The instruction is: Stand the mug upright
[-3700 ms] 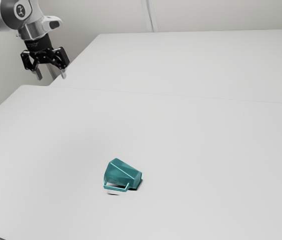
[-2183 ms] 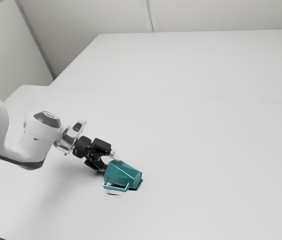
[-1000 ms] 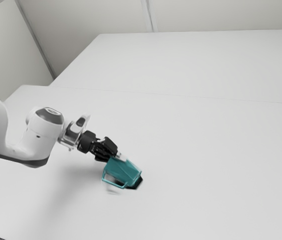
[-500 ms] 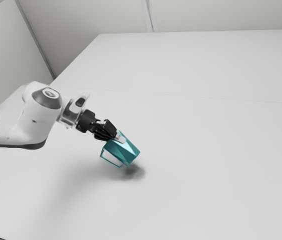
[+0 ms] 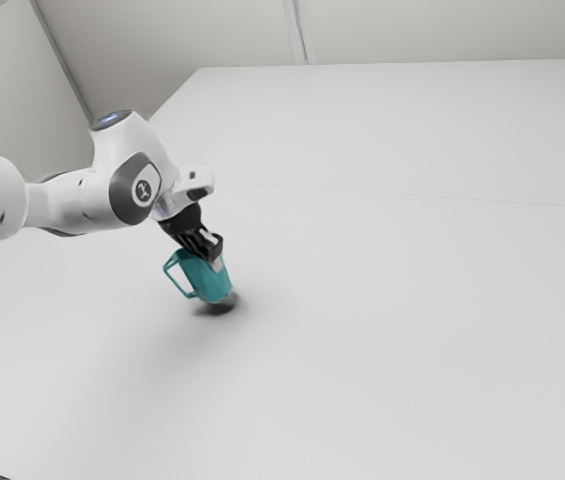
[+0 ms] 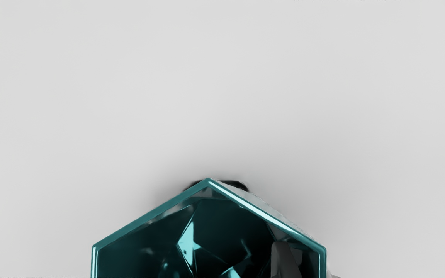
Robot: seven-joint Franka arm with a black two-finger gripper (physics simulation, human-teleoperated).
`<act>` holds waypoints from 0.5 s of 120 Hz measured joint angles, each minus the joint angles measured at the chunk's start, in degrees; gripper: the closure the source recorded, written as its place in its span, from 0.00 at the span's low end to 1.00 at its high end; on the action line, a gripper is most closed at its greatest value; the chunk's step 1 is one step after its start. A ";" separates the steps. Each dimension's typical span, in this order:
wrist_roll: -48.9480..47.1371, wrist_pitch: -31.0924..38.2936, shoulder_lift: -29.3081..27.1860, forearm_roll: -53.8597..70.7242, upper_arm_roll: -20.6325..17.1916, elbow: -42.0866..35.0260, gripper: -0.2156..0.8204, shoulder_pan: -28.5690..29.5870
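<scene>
My gripper [image 5: 214, 257] is shut on the teal mug [image 5: 208, 280], holding it by the wall near its rim. The mug hangs mouth up and somewhat tilted, its base just over a dark shadow; I cannot tell whether the base touches the table. Its handle points to the exterior view's left. From the wrist, I look into the six-sided mouth of the mug [image 6: 207, 189]; one finger [image 6: 283, 258] is inside the mug, and a sliver of the other lies outside that wall.
The white table [image 5: 392, 350] extends around the mug. Behind it is another pale surface [image 5: 392, 130], beyond a thin seam. A dark line crosses the near corner at the exterior view's left.
The fingers closed on the mug's wall. The mug rose off the table from lying on its side, moved toward the exterior view's left and back, and swung closer to upright as my hand turned downward.
</scene>
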 joint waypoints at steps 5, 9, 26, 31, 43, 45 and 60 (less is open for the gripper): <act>-1.51 2.13 0.07 0.37 -0.01 -0.97 0.96 0.13; -2.64 3.60 0.09 0.58 0.02 -1.57 0.96 0.07; -6.88 7.70 0.36 1.07 0.18 -3.80 0.96 -0.09; -7.95 8.39 0.56 1.15 0.22 -4.00 0.96 -0.11; -10.11 9.37 0.71 1.13 0.23 -4.13 0.83 -0.15; -10.42 9.48 0.72 1.12 0.23 -4.14 0.79 -0.17; -12.49 10.04 0.71 1.05 0.19 -4.09 0.54 -0.19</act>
